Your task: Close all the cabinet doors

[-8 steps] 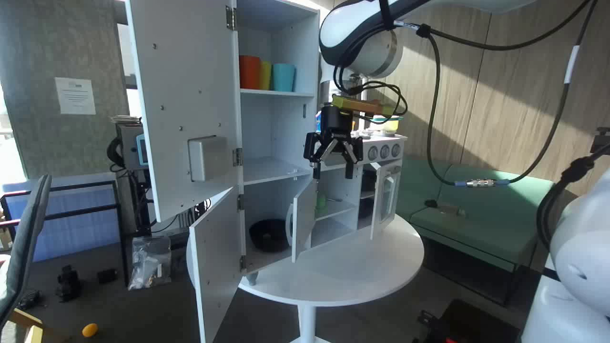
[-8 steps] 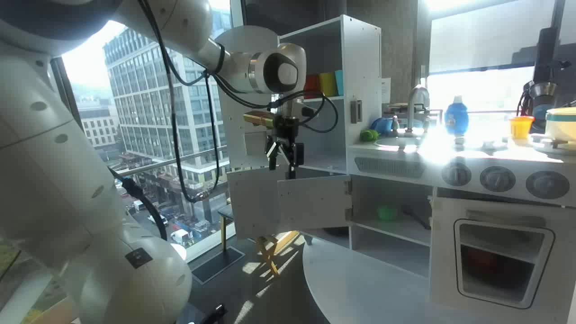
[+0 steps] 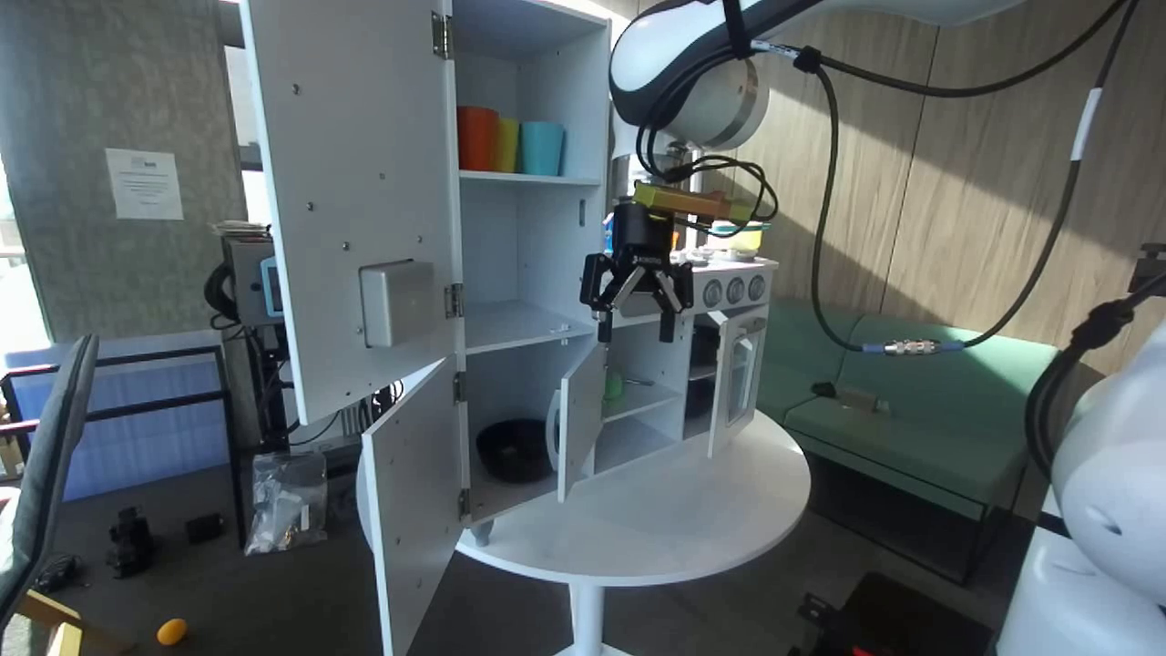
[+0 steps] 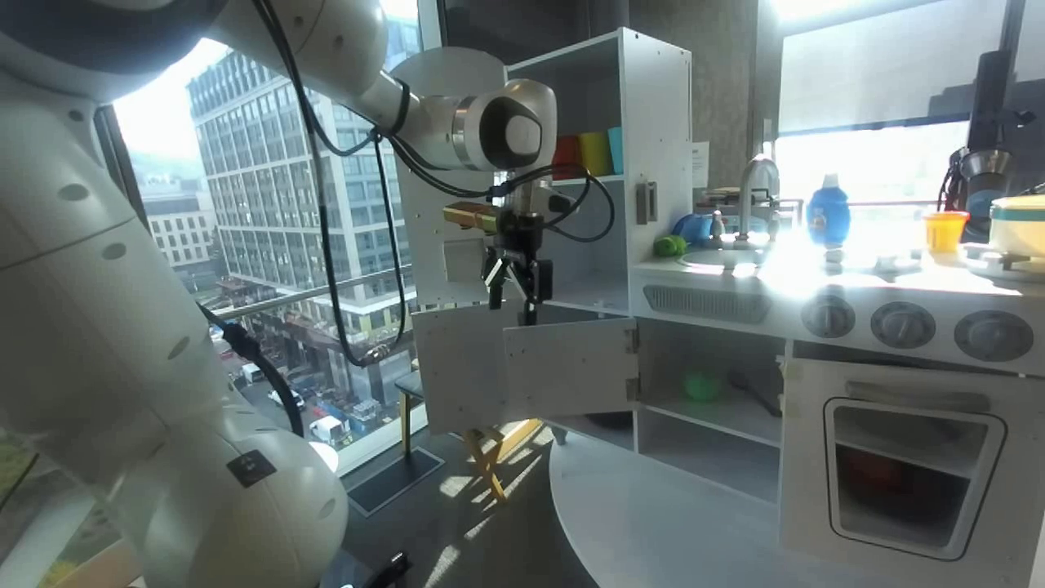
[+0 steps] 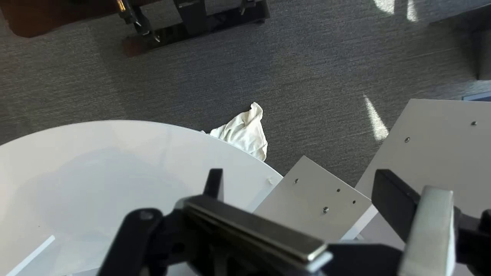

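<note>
White upper door and lower door gape at ten and eight o'clock from the spread gripper in an exterior view; closing seems unstarted, pushing likely next.

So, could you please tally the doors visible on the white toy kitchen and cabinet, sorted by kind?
Solid, without a window: 3 (tall upper door, shorter lower door, small middle door)
With a window: 1 (oven door)
Total: 4 doors
</note>
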You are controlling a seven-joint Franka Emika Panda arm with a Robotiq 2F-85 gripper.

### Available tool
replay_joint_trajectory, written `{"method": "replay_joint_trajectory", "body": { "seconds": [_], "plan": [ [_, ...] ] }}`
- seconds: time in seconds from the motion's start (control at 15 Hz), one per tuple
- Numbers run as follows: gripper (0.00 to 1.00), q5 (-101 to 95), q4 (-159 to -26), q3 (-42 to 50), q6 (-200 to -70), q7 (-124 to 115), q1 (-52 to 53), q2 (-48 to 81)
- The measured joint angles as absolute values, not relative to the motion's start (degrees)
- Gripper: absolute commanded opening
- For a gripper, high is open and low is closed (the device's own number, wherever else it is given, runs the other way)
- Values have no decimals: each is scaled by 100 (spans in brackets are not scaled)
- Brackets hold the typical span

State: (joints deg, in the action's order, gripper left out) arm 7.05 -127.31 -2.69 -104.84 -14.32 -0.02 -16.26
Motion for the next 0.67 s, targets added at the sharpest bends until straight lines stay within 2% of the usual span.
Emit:
{"method": "replay_joint_trajectory", "body": {
  "seconds": [0.33,0.67],
  "plan": [
    [100,1272,-12761,-254,-11096,-1616,0,-1081],
    [100,2185,-12783,-269,-12126,-1872,44,-1065]
  ]
}}
